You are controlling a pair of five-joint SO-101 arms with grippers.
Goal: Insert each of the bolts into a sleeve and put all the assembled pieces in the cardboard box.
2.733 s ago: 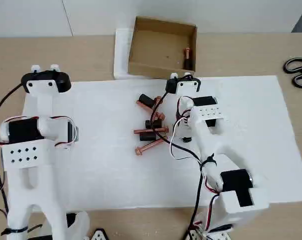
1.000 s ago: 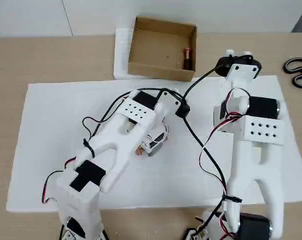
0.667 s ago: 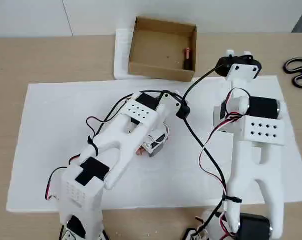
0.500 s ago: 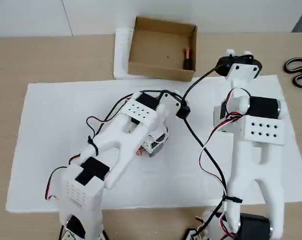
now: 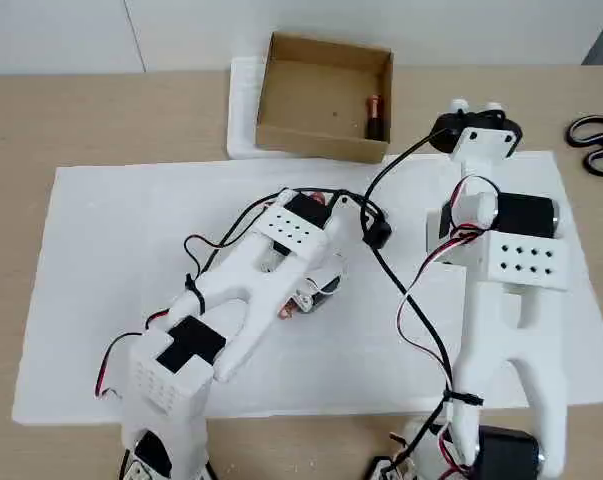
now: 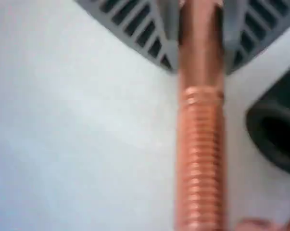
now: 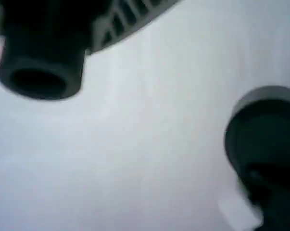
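My left gripper (image 6: 201, 29) is shut on a copper bolt (image 6: 201, 144), whose threaded end points out over the white sheet. A black sleeve (image 6: 274, 139) lies just beside the bolt. In the high view the left gripper (image 5: 306, 295) sits mid-sheet over the pile, where a copper bolt tip (image 5: 286, 312) and a black sleeve (image 5: 327, 285) peek out. My right gripper (image 7: 41, 29) is shut on a black sleeve (image 7: 39, 72), its open end facing the camera. The right arm (image 5: 511, 260) stands folded at the sheet's right side. The cardboard box (image 5: 281, 90) holds one assembled piece (image 5: 374, 116).
A white foam sheet (image 5: 131, 220) covers the tabletop. A white foam strip (image 5: 242, 110) lies against the box's left wall. Scissors (image 5: 596, 132) rest at the far right edge. A blurred dark round object (image 7: 265, 139) shows near the right gripper. Cables (image 5: 391, 280) cross between the arms.
The right arm has withdrawn from the pile to the right side and folded. The left arm has swung in from the left over the pile, then shifted slightly right in the last half second.
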